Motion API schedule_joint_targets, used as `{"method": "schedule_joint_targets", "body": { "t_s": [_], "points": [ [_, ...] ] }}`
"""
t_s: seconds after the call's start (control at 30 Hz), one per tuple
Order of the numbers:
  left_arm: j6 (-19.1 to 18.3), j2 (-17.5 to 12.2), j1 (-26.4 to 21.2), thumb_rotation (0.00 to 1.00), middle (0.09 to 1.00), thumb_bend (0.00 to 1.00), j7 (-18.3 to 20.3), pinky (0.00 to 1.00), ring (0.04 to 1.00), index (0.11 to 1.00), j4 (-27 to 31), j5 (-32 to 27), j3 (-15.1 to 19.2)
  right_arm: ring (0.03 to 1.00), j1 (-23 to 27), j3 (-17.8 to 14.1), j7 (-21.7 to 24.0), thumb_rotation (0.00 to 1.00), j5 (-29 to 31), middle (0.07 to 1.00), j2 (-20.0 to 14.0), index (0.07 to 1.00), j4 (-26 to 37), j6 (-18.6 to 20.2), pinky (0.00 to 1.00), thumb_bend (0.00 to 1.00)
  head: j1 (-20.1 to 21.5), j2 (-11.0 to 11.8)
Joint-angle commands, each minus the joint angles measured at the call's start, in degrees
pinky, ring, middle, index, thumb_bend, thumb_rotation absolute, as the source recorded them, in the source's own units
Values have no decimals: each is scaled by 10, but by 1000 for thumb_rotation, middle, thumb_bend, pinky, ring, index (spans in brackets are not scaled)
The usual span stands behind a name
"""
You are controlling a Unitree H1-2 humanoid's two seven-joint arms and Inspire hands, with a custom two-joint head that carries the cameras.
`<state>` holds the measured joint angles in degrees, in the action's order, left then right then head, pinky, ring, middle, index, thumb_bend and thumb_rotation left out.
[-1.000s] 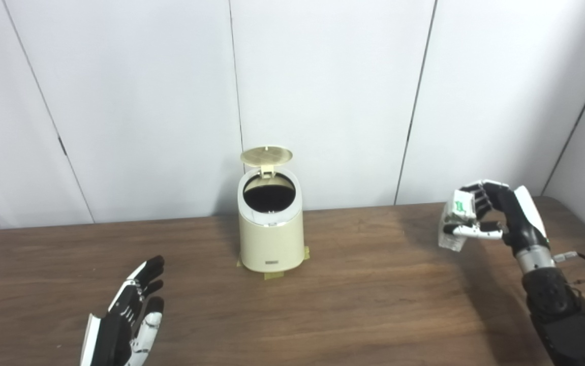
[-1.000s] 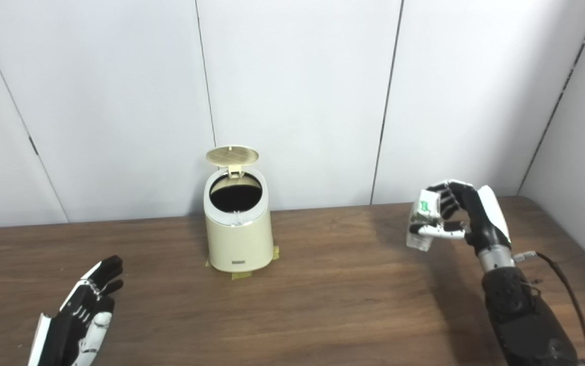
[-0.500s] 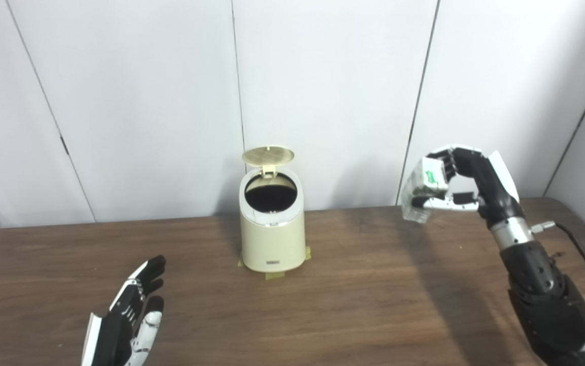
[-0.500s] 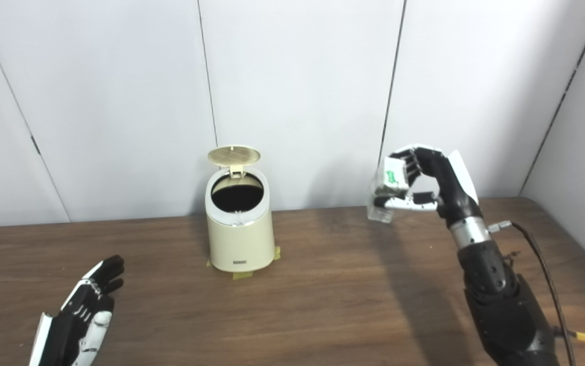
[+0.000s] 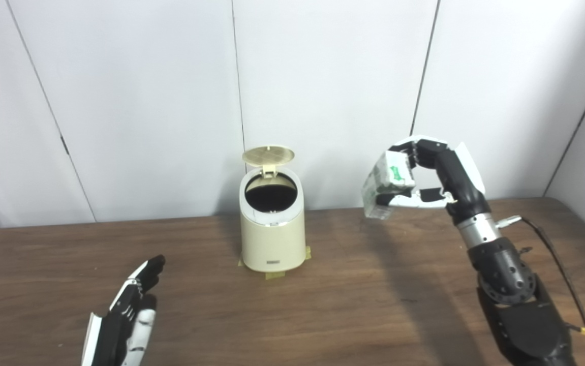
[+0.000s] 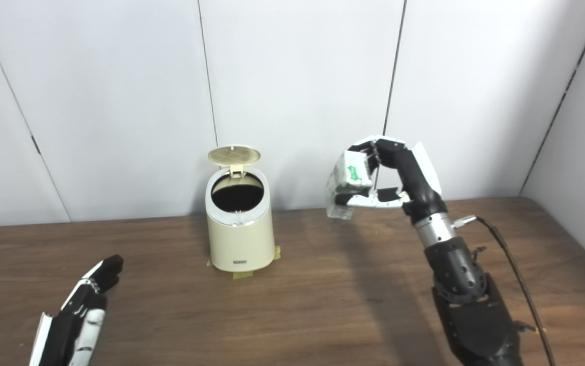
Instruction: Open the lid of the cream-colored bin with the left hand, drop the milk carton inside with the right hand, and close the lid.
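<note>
1. On the tabletop (image 5: 353, 284), the bin (image 5: 272, 229) has its lid (image 5: 268, 155) up already.
2. Right robot hand (image 5: 432, 175) grips the milk carton (image 5: 386, 183) up high, beside the bin.
3. Left robot hand (image 5: 127, 317) rests loose, holding nothing.
4. Dropping and closing are left.

I see a dark wooden bench (image 5: 353, 305) below the right robot hand (image 5: 439, 178), white panelled walls (image 5: 322, 76) behind it with dark seams, and soft, probably overhead, light.

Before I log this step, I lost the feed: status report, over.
Right hand shut on white-and-green milk carton, airborne right of cream-colored bin. Round lid up, mouth open. Left hand open, low over brown wooden table. Path clear.
</note>
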<state>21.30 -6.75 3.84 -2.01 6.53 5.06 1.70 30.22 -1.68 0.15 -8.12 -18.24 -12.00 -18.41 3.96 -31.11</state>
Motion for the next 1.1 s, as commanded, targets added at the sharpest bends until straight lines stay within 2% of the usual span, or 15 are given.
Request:
{"method": "schedule_joint_targets", "body": {
  "t_s": [0.0, 0.13, 0.27, 0.4, 0.5, 0.6, 0.7, 0.9, 1.07],
  "points": [
    [10, 12, 7, 989, 878, 294, -11, 886, 887, 850, -22, 22, 0, 421, 39, -3, 1, 0, 12, 484, 2, 499, 34, -12, 365, 521, 0, 0],
    [-5, 17, 8, 1000, 876, 279, -20, 860, 876, 851, -19, 39, -1, 396, 47, 11, 30, 0, 29, 479, 10, 523, 44, -22, 328, 518, -1, 1],
    [-15, 18, 6, 1000, 882, 270, -24, 858, 878, 857, -23, 48, -4, 432, 57, 19, 50, 0, 49, 481, 31, 506, 66, 0, 373, 519, -4, 3],
    [-17, 18, 4, 1000, 881, 268, -30, 841, 877, 860, -31, 53, -6, 402, 69, 25, 53, 0, 45, 483, 59, 513, 86, 28, 358, 517, -6, 4],
    [-16, 19, 4, 1000, 885, 246, -30, 839, 880, 864, -33, 50, -7, 390, 81, 34, 57, 0, 35, 487, 72, 517, 90, 34, 304, 515, -7, 3],
    [-20, 21, 5, 1000, 885, 249, -35, 832, 879, 865, -31, 58, -7, 401, 93, 42, 57, 0, 22, 488, 77, 516, 77, 17, 306, 516, -9, 2],
    [-17, 22, 5, 1000, 881, 251, -40, 827, 874, 864, -33, 63, -8, 375, 102, 51, 42, 0, -21, 487, 82, 525, 61, -14, 269, 513, -12, 2],
    [-13, 23, 6, 1000, 872, 276, -49, 803, 860, 858, -33, 84, -9, 401, 120, 59, 10, 0, -71, 485, 97, 515, 10, -75, 307, 516, -15, 3],
    [-16, 25, 9, 1000, 862, 287, -56, 787, 850, 851, -29, 93, -12, 419, 135, 77, -27, 0, -88, 487, 99, 504, -22, -85, 325, 518, -22, 3]
  ]
}}
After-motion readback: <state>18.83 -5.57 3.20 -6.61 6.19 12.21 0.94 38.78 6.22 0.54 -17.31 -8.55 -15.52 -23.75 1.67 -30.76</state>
